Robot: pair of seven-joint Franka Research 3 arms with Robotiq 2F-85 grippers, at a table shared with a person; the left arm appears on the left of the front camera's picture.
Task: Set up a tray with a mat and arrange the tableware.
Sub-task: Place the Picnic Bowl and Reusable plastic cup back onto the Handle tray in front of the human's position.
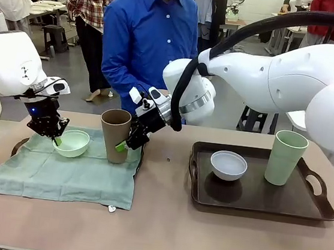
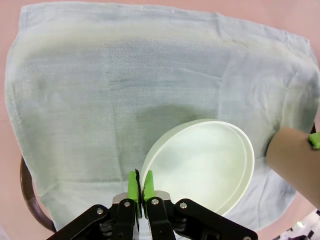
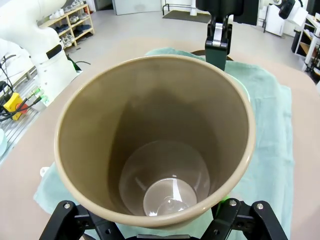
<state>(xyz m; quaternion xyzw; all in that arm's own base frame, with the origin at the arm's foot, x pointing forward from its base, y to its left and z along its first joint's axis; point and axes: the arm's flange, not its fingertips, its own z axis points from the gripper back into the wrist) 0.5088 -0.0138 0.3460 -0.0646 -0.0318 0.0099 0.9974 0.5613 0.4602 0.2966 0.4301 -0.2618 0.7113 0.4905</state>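
pinching the rim of the mint green bowl [image 2: 200, 165], the left hand [image 2: 140, 182] is fully closed, its pads clamped on the thin wall. the bowl sits on the green mat [image 1: 64, 177] spread over the left tray [image 1: 17, 144]. the right hand [image 1: 122, 146] stands wide around the lower body of the brown cup [image 1: 113, 134], pads against its sides. the cup is upright on the mat, just beside the bowl. both look light, stiff and smooth, probably slippery. the bowl suits a rim pinch, the tall cup a low side grip so it won't tip. the pale bowl [image 1: 229, 165] and pale green cup [image 1: 285, 158] stand on the right tray [image 1: 266, 212].
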